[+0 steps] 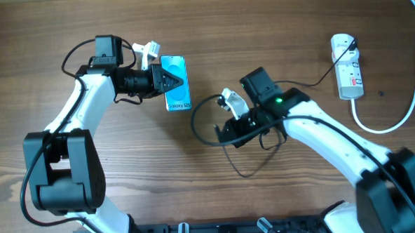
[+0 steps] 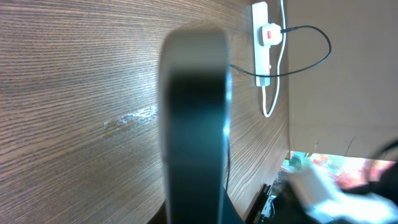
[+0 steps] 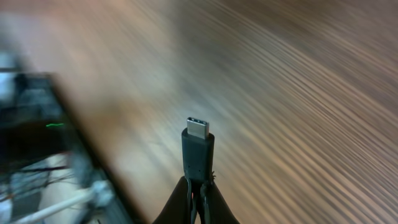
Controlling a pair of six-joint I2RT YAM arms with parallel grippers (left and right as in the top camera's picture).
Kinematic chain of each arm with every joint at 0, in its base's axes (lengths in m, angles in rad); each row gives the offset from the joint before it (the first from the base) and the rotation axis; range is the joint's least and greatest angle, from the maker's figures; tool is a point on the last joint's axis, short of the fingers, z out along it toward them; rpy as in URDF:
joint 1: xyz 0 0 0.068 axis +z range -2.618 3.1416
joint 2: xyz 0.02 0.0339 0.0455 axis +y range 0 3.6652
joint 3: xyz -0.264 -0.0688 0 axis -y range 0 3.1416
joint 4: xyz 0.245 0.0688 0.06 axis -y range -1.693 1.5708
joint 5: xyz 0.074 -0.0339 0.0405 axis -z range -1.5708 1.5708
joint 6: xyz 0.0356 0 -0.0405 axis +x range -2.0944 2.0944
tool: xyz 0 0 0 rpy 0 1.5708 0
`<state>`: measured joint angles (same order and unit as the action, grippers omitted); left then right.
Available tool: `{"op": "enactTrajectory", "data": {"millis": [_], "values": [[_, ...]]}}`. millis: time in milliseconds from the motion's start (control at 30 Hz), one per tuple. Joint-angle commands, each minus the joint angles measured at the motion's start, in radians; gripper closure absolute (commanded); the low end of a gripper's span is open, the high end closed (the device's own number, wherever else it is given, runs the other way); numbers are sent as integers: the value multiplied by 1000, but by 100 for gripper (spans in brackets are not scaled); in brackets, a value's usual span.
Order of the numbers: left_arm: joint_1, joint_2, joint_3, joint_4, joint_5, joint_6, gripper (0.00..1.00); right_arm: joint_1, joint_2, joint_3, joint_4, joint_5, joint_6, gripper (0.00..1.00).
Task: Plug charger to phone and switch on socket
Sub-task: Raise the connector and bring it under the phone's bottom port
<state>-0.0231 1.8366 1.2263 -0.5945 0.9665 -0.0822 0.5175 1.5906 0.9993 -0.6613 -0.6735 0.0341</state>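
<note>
Step in hand, as judged: bringing plug to phone; nothing mated yet.

- Right gripper point(image 3: 198, 190): fingers pressed together, pinching plug tip of thin black charger cable point(image 3: 198, 146); tip points clear of fingers.
- Left gripper point(image 1: 172, 79): clamped on small teal-screened smartphone point(image 1: 178, 97), left of centre held above brown wooden table point(image 1: 63, 17).
- Plug and phone apart.
- Next move calls for plug lined up with the phone's text-marked end, then straight push.
- Slack cable loops near the right gripper; snag risk.
- White oblong power strip point(image 1: 348, 72) sits well apart, far right, with its white cord point(image 1: 404, 115); switch not yet pressed.
</note>
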Motion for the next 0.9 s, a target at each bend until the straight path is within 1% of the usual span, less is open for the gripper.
{"op": "enactTrajectory", "data": {"millis": [0, 33, 67, 200, 233, 300, 400, 467, 600, 767, 867], "values": [[1, -3, 2, 5, 48, 27, 96, 5, -8, -10, 70, -348, -109, 96], [1, -3, 2, 5, 62, 26, 96, 5, -8, -29, 114, -386, -102, 96], [1, -3, 2, 5, 71, 26, 96, 5, -8, -64, 189, -414, -66, 96], [1, -3, 2, 4, 79, 26, 96, 7, -8, -198, 535, -455, 146, 95], [1, -3, 2, 4, 85, 26, 96, 14, -8, -242, 664, -453, 235, 96], [1, -3, 2, 4, 92, 26, 96, 28, -8, -313, 864, -428, 345, 96], [1, -3, 2, 4, 92, 26, 96, 47, -8, -390, 1072, -320, 484, 96], [1, -3, 2, 4, 98, 26, 96, 58, -8, -412, 1116, -273, 519, 96], [1, -3, 2, -3, 144, 26, 96, 84, -8, -416, 1123, -232, 519, 96], [-15, -3, 2, -7, 144, 26, 96, 126, -8, -416, 1125, -108, 550, 96], [-44, -3, 2, -6, 143, 26, 96, 134, -8, -416, 1125, -81, 549, 96]]}}
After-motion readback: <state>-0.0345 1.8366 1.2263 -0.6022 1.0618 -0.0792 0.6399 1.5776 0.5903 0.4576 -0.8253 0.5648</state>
